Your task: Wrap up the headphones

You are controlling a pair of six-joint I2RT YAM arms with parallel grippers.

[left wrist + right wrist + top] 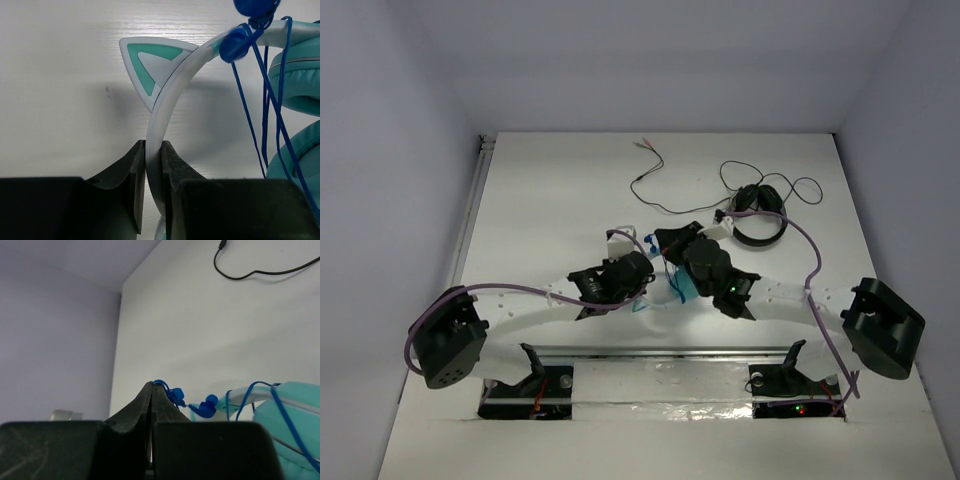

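Tabletop, white, carries everything. Both arms reach in to its middle, where the headphones show as a patch of turquoise between and partly under the two wrists. Black headphones sit farther back on the right, well apart, with their black cable trailing off to the left. The left hand is clamped on the pale headband, just below a cat-ear point. The right hand is closed, pinching the thin blue cable at its tips.
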